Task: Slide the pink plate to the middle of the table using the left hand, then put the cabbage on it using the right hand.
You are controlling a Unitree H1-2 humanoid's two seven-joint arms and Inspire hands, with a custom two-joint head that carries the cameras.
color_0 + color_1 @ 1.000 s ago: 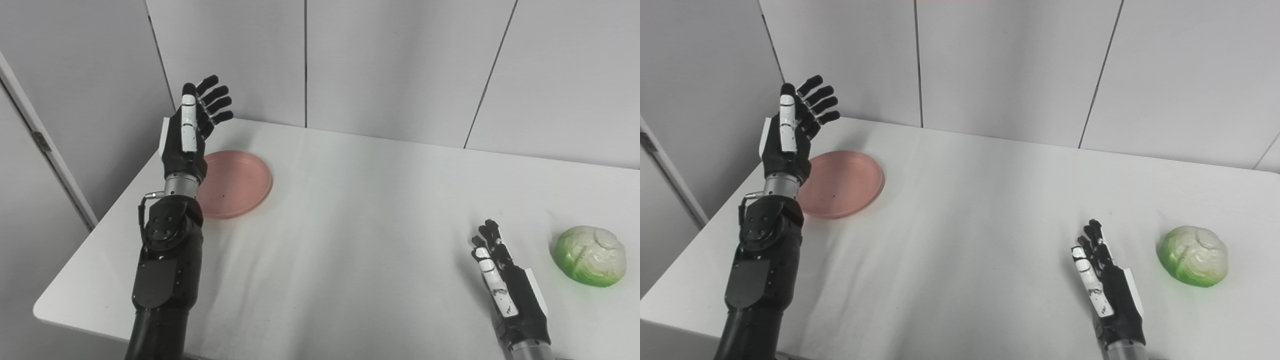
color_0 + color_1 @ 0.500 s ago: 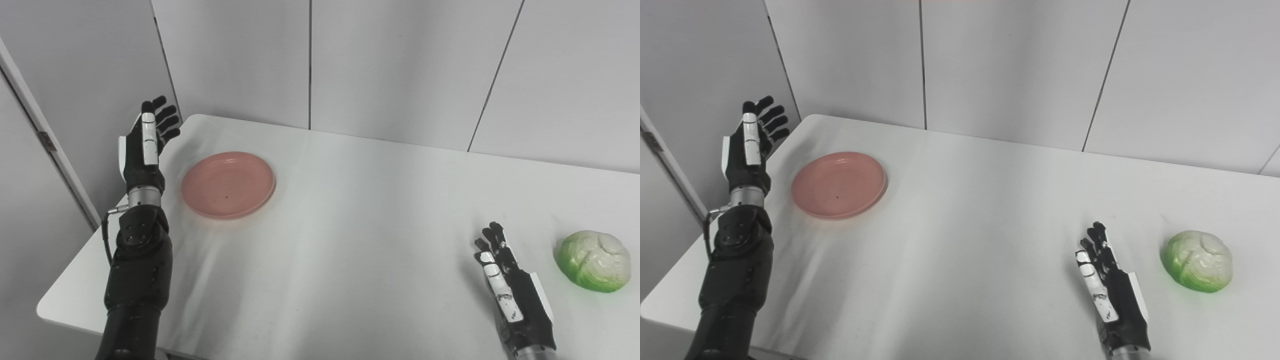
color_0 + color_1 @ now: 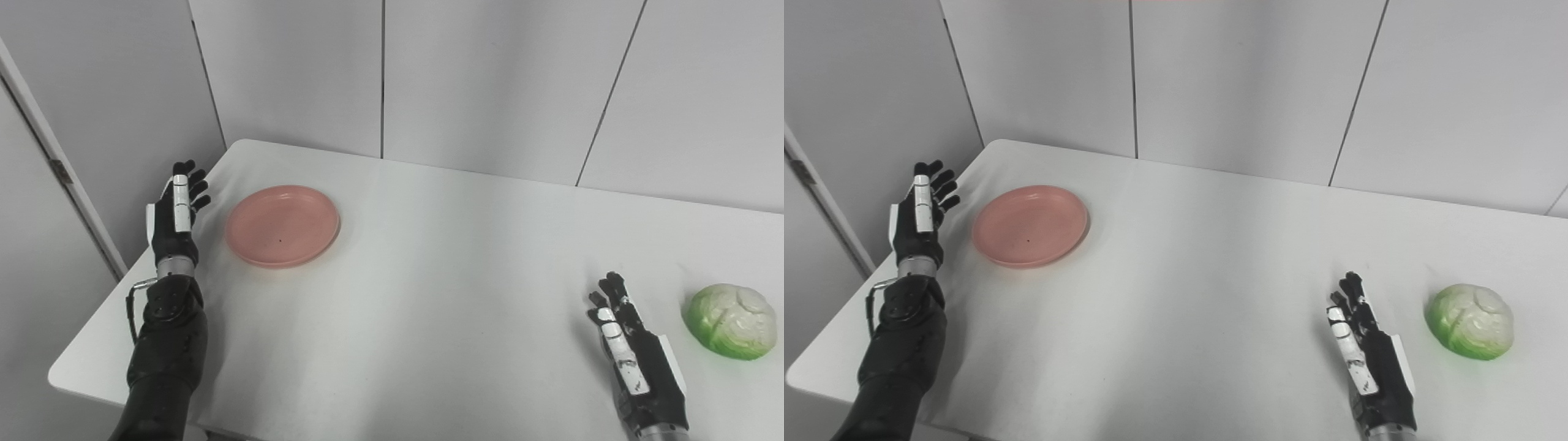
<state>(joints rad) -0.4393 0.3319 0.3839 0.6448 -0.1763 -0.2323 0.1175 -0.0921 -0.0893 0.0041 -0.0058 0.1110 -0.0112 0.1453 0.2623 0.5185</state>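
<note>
Lowered and drawn outward since a second ago, the left robot hand (image 3: 176, 215) hangs spread just left of the round pink plate (image 3: 282, 225), seemingly poised to push it along the white desk (image 3: 429, 275). Rightward, the right robot hand (image 3: 637, 361) rests spread beside the green-white cabbage (image 3: 732, 320), waiting.

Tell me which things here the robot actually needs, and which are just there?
Needed:
- round pink plate
- green and white cabbage head
- left hand, open beside the plate
- right hand, open near the cabbage

Just there:
- white table
- grey wall panels
</note>
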